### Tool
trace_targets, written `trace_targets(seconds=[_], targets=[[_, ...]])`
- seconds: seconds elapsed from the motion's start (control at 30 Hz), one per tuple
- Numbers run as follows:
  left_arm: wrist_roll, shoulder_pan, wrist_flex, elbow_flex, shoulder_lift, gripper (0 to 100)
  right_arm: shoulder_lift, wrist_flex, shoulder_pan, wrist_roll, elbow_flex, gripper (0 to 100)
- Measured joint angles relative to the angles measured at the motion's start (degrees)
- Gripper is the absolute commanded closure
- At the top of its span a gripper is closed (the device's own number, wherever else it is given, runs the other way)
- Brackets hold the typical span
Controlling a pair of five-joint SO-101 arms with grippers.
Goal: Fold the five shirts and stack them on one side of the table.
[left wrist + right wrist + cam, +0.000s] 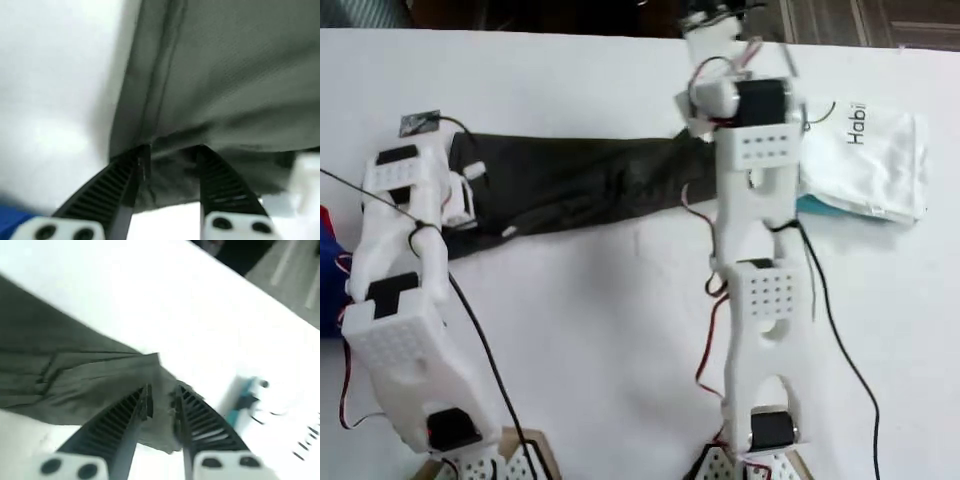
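On the white table (620, 330) a dark shirt (580, 185) lies stretched in a long band across the far half, running from near the left edge toward a folded white shirt (870, 160) by the far right corner, its left end pinched by the left gripper (170, 155) and the right gripper (161, 402) above its right end.

The white plastic left arm (400, 330) is leaning outward, its black ribbed left gripper (171, 152) pinching the dark grey cloth shirt (225, 75). The white plastic right arm (760, 290) is stretching straight ahead, its black ribbed right gripper (161, 396) above the same shirt, jaws nearly together.
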Motion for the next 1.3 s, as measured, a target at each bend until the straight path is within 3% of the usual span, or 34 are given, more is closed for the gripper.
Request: trace_targets(seconds=[0.23,0.43,0.6,0.9,1.17,1.3], targets=[[0.0,-0.7,12.9,-17.4,-0.4,83,-9.8,0.2,2.5,0.0,9.0,91.5],[0.0,-0.9,12.3,-22.0,0.5,74,-30.9,0.2,2.6,0.0,36.0,91.5],[2.9,-1.2,10.3,-27.7,12.0,74,-49.1,-0.4,4.5,0.0,63.0,91.5],[5.8,-2.0,16.4,-56.4,35.3,74,-72.6,-12.0,10.5,5.9,100.7,91.5],[6.0,0.6,26.7,-75.5,47.0,75,-85.5,-18.7,11.1,6.2,118.8,91.6],[6.0,1.8,27.7,-76.5,47.8,83,-89.3,-19.2,11.1,6.2,121.6,91.6]])
